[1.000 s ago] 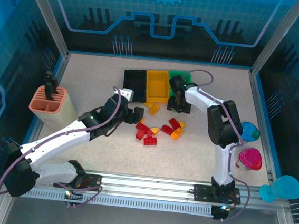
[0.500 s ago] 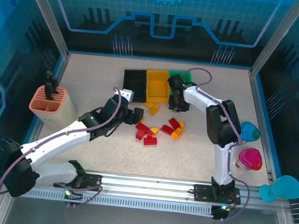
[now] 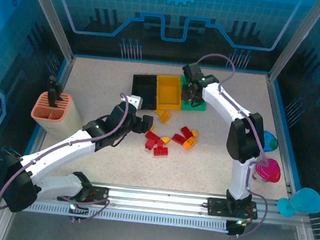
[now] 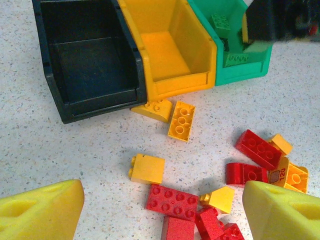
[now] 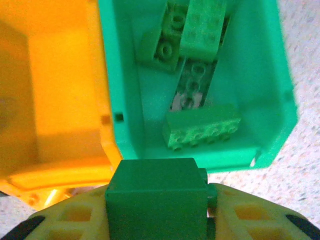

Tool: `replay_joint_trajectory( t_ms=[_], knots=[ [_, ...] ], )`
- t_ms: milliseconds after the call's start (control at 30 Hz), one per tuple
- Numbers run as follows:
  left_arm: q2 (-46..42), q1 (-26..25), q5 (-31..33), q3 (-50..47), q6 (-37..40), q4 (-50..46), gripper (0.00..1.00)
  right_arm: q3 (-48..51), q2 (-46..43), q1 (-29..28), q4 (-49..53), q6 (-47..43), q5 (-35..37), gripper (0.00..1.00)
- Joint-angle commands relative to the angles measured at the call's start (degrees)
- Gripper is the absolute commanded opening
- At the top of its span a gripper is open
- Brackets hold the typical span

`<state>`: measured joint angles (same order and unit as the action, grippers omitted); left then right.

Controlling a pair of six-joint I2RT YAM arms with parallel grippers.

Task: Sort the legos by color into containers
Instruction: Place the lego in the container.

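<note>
Three bins stand side by side at the back: black [image 3: 145, 87], yellow [image 3: 168, 91] and green [image 3: 199, 105]. My right gripper [image 3: 193, 94] hovers over the green bin [image 5: 265, 100], shut on a dark green brick [image 5: 157, 192]. Several green bricks [image 5: 202, 127] lie inside that bin. Red bricks [image 4: 189, 201] and yellow bricks [image 4: 181, 121] are scattered on the table in front of the bins. My left gripper [image 3: 147, 123] hangs open above this pile, its yellow fingers [image 4: 40, 212] wide apart with nothing between them. The black bin [image 4: 90, 65] and yellow bin [image 4: 165, 52] hold no bricks.
A salmon-pink divided holder [image 3: 53, 112] stands at the left edge. A small white mount [image 3: 136, 102] sits on the left arm's wrist. Pink [image 3: 267, 170] and blue [image 3: 267, 140] items lie by the right edge, and another blue one [image 3: 302, 200] lies outside the frame rail.
My right gripper has risen from the table in front of the bins and moved back over the green bin, carrying the green brick. The left arm has stayed still.
</note>
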<state>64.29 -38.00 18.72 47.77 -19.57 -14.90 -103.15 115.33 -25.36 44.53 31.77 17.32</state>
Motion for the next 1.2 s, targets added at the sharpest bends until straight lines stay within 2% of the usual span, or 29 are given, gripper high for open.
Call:
replay_joint_trajectory(
  t_ms=[0, 133, 233, 300, 333, 567, 800, 1167],
  knots=[
    [-1.9, 0.0, 1.6, -0.8, -1.1, -1.7, 0.83, -7.5, 4.1, 2.0, 4.7, -1.8, 1.1, 0.4],
    [-3.1, 0.0, 1.7, -1.3, -1.4, -2.2, 0.83, -14.6, 8.5, 3.6, 7.1, -1.9, 0.3, 0.41],
    [-3.8, 0.1, 1.8, -1.4, -1.6, -2.6, 0.83, -18.5, 11.0, 3.9, 8.5, -2.2, -1.2, 0.51],
    [-4.1, 0.0, 1.8, -1.4, -1.6, -2.9, 0.83, -19.0, 11.1, 3.8, 9.0, -2.1, -2.1, 0.66],
    [-4.2, 0.0, 1.8, -1.4, -1.5, -3.1, 0.83, -18.5, 10.7, 3.8, 8.9, -1.7, -2.0, 0.69],
    [-3.4, 0.1, 1.3, -1.6, -1.2, -2.7, 0.83, -4.5, 0.6, 3.7, 0.7, -0.4, -2.8, 0.69],
    [0.2, 0.1, -0.9, -0.9, -1.1, -2.9, 0.84, 4.8, -7.2, 3.7, -3.3, 0.3, -4.5, 0.69],
    [12.3, 0.1, -4.8, 3.8, -1.3, -5.8, 0.86, 17.5, -14.7, 3.6, -10.2, -0.2, -10.9, 0.67]
  ],
)
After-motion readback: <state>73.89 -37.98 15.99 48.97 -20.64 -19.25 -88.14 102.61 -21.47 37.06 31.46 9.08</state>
